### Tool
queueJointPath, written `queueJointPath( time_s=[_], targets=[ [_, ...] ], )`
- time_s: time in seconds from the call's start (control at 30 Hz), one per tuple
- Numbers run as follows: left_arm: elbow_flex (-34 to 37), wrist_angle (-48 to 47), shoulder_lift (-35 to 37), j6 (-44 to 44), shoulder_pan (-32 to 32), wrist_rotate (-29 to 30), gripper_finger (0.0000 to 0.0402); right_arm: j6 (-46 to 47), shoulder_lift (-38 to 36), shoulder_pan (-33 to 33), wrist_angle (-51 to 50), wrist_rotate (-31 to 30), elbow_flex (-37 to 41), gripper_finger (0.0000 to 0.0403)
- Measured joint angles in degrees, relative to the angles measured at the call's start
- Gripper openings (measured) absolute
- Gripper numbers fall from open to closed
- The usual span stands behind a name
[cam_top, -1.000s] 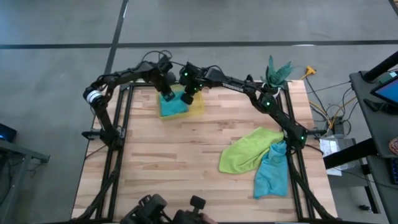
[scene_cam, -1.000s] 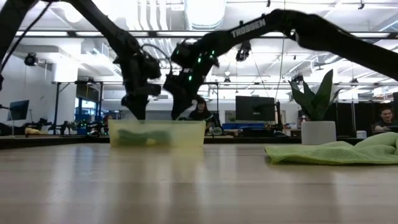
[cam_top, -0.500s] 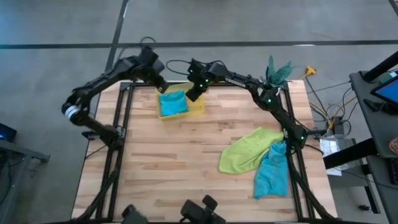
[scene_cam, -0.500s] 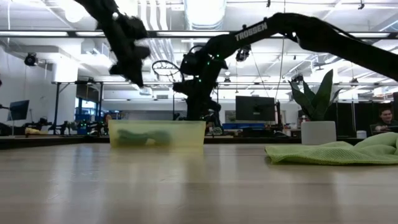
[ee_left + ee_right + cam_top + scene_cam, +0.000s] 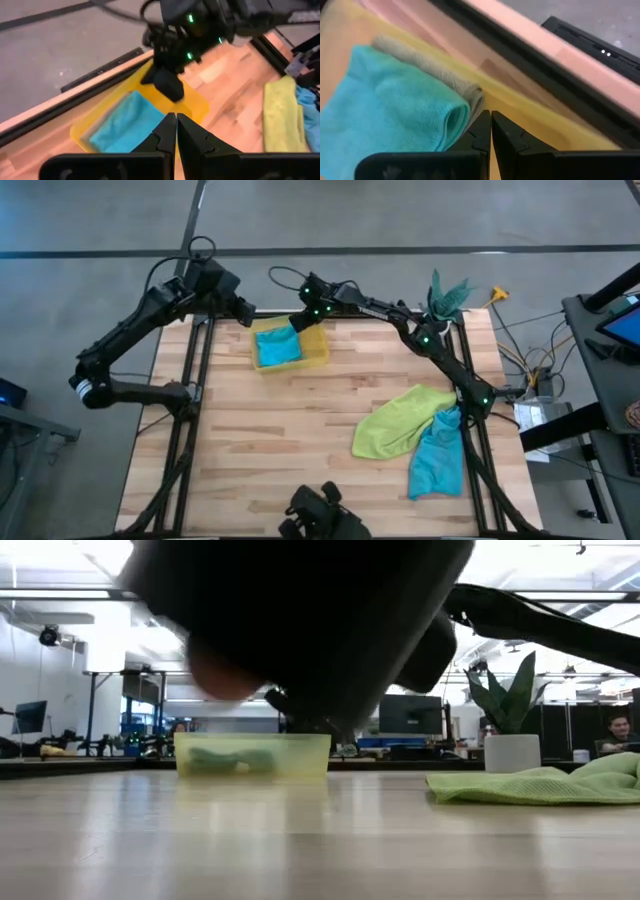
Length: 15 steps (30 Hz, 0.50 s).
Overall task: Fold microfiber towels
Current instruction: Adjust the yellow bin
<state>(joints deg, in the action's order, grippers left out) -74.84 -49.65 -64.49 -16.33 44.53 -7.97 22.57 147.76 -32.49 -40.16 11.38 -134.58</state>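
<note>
Inside yellow bin: teal towel, grey towel

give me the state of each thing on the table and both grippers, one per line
teal towel in bin: folded, lying on the grey one
grey towel: folded, under the teal one in the bin
yellow bin: upright, holding two towels
lime green towel: unfolded, crumpled on the table
second teal towel: unfolded, partly overlapped by the green one
left gripper: shut, empty, beside the bin
right gripper: shut, empty, over the bin
</note>
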Motion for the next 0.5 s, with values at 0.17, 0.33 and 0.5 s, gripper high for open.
queueJointPath(
  time_s=[0.17, 0.33, 0.5],
  targets=[
    [0.0, -5.3, -0.6, -1.8, -1.4, 0.1, 0.0000, 0.6, -2.7, -0.9, 0.1, 0.0, -0.1, 0.0008],
    [3.4, -15.3, -4.5, 0.4, -1.4, 2.6, 0.0000, -1.0, -7.2, -0.8, -0.1, -1.3, -0.1, 0.0008],
    [12.8, -15.2, -7.1, 2.3, -1.5, 2.5, 0.0000, -5.2, -14.9, -0.8, -3.6, -2.8, -0.1, 0.0008]
  ],
)
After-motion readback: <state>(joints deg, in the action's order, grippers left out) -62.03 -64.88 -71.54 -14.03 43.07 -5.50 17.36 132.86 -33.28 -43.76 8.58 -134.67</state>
